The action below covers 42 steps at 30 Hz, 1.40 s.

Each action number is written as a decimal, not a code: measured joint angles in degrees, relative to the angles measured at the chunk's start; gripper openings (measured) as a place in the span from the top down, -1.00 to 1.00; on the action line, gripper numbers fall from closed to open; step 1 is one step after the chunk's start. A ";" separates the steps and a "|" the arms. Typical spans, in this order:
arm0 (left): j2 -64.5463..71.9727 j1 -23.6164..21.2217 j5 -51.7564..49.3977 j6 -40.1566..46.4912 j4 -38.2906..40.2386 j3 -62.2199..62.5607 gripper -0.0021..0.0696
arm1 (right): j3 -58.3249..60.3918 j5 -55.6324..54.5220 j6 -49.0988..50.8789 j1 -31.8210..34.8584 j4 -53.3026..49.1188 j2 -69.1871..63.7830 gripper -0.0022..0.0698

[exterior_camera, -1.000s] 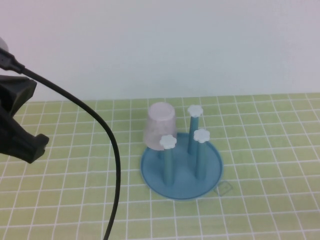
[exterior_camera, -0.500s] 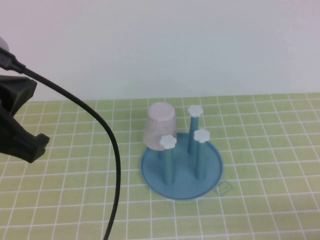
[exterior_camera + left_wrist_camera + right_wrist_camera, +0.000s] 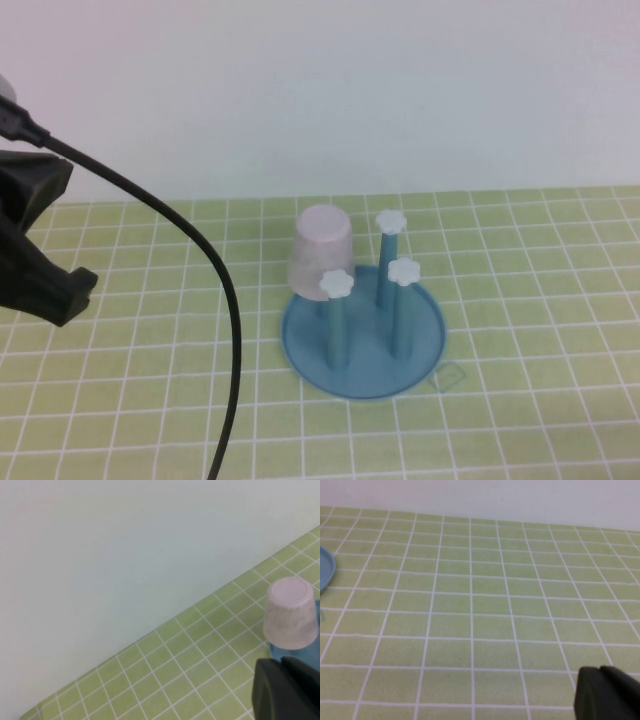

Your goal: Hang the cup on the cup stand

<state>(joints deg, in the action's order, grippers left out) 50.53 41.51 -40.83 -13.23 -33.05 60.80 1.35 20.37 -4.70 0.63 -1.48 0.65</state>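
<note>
Only the right arm has moved since the earlier frames: the cup, the stand and the left arm sit exactly where they were.

The cup point(image 3: 320, 248) is upside down over the rear-left post of the cup stand point(image 3: 362, 335), its closed bottom facing up and its long axis upright, in line with the post beneath it. The other three posts stand bare with their white flower caps point(image 3: 401, 271) showing. In the left wrist view the cup point(image 3: 291, 613) appears the same way, mouth down above the blue base. Judged from this, the hanging looks already done and no further placing move seems needed.

The left tool point(image 3: 286, 690) is closed and holds nothing; it hangs at the left edge of the high view, well apart from the stand, with its black cable point(image 3: 205, 270) trailing across the green gridded tabletop point(image 3: 520, 250). The cup lies to the right of this tool and farther from the robot.

The right tool point(image 3: 609, 694) is also closed and empty. It does not show in the high view; its wrist camera sees mostly bare tabletop with only a sliver of the stand's blue base at the frame's edge. The left arm looks the nearer of the two to the cup.
</note>
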 joint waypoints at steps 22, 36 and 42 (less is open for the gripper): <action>-1.09 0.00 -0.40 0.62 0.03 0.00 0.94 | -0.08 0.26 0.00 0.00 0.09 0.00 0.94; -9.19 -1.04 19.26 11.31 7.05 0.00 0.94 | -0.08 0.30 0.00 0.00 0.09 0.00 0.94; -10.88 -13.34 25.26 13.23 20.07 -1.95 0.94 | -0.08 0.39 0.00 0.00 0.09 0.00 0.94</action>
<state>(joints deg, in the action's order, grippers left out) 39.65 28.17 -15.57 0.00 -12.98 58.85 1.27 20.76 -4.70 0.63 -1.39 0.65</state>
